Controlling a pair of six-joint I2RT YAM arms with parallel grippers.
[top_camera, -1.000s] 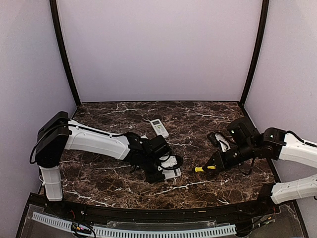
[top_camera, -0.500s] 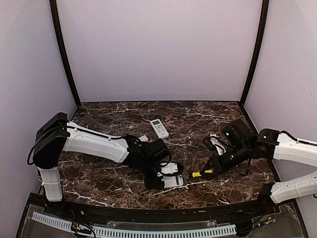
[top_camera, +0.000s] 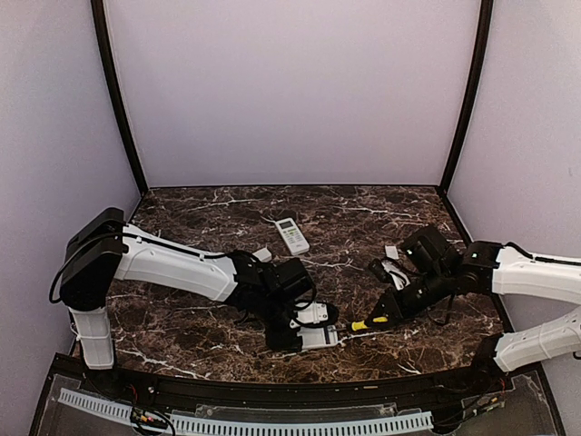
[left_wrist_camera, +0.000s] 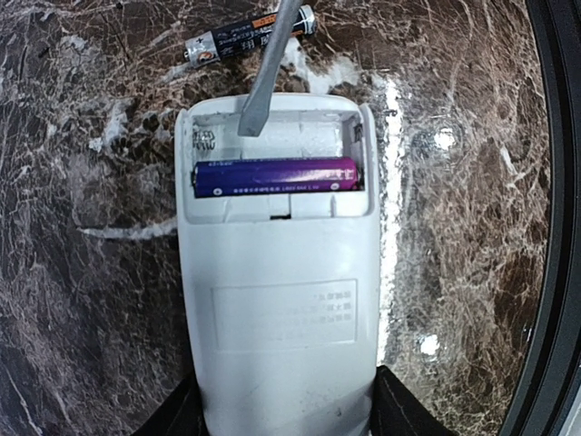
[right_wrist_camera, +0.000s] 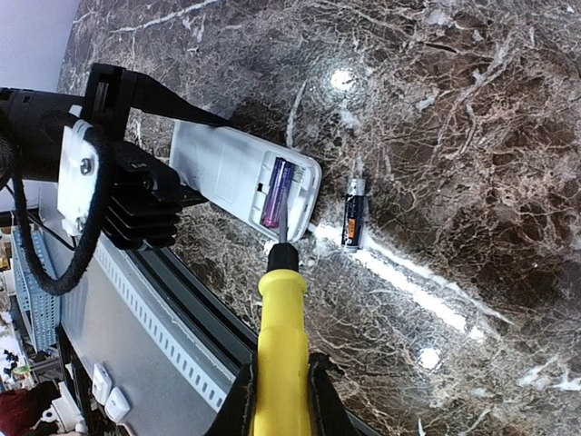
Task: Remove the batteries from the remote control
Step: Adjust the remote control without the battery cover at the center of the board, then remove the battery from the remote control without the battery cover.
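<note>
Marble table (left_wrist_camera: 472, 272), purple battery (left_wrist_camera: 277, 176) in remote (left_wrist_camera: 277, 309), black-orange battery (left_wrist_camera: 227, 41) apparently loose

Your arms reach low, inward: left gripper (left_wrist_camera: 283, 418) clamps the white plastic remote control (left_wrist_camera: 277, 300); right gripper (right_wrist_camera: 280, 395) pinches the yellow-handled screwdriver (right_wrist_camera: 282, 327).

My white remote control (left_wrist_camera: 277, 300) faces back up, compartment open. One purple battery (left_wrist_camera: 277, 176) sits crosswise inside; one black-orange battery (left_wrist_camera: 245, 36) lies loose just beyond its end.
</note>
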